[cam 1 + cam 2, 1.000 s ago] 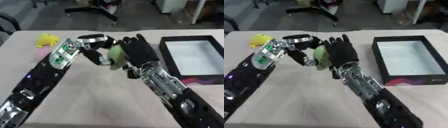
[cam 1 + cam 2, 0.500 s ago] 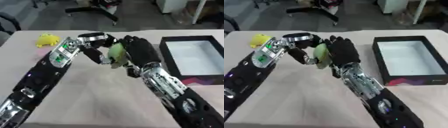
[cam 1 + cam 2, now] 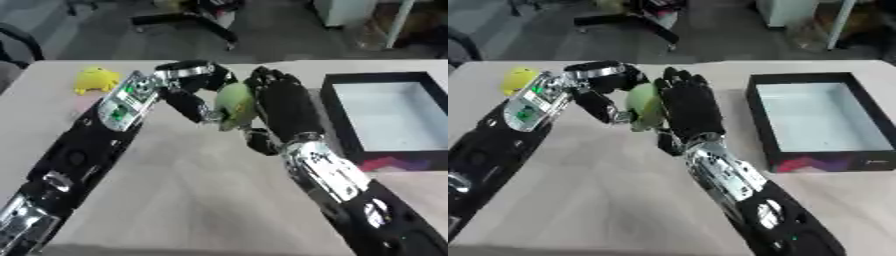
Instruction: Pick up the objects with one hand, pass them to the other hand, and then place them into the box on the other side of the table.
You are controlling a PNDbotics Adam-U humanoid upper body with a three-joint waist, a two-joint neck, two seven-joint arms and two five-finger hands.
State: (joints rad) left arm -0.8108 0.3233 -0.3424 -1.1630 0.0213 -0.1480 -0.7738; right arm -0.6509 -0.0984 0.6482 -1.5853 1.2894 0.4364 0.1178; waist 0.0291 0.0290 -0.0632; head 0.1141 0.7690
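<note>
Both arms meet mid-bench: left hand (image 3: 194, 90) fingers curled, right hand (image 3: 282, 107) roughly level, fingers partly curled.

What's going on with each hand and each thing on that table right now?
Left hand: fingers curled round the green object.
Green object: off the table, between both hands.
Right hand: partly closed, palm against the green object.
Yellow object: lying on the table.
Box: open, nothing inside.

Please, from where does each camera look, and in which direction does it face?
Left eye view: in the head, looking down at the table; both arms enter from below.
Right eye view: beside it, same aim; black box shows fully.
Shared: left hand and right hand meeting around the green object, yellow object far left.
</note>
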